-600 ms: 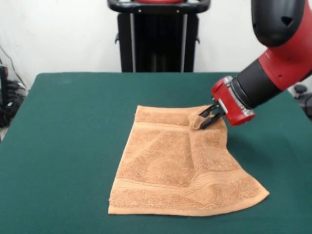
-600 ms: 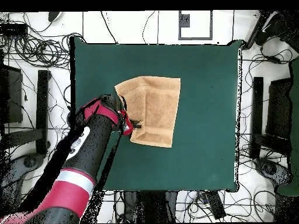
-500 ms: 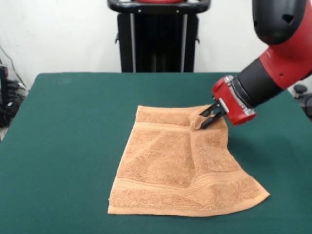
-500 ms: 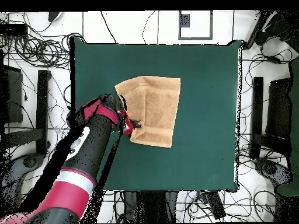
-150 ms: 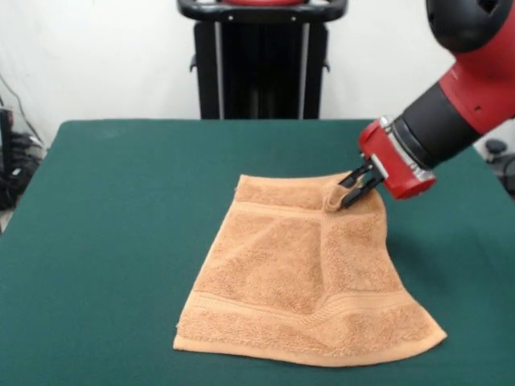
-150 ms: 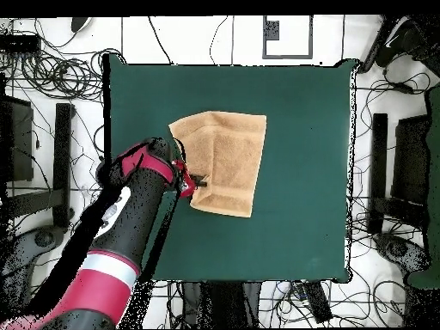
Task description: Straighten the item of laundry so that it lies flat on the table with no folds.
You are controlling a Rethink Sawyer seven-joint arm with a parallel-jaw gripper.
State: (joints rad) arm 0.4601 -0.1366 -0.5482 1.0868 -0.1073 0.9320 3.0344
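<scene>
Your gripper (image 5: 352, 186) is pinched on the towel's (image 5: 298, 273) far corner.
Towel sits mid-table (image 5: 113, 209), green room on every side; one fold runs beside your grip.

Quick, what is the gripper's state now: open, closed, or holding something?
Gripper: closed, pinching a folded-over corner of the towel.

The table (image 5: 121, 241) is seen in the front view from a low, near position across it, so that only part of its green top is taken in. In the overhead view the whole table (image 6: 301, 129) is looked straight down upon from high above, with cabled floor around it. The towel (image 5: 298, 281) (image 6: 230, 159) and gripper (image 5: 354, 186) (image 6: 199, 181) are shared by both views.
</scene>
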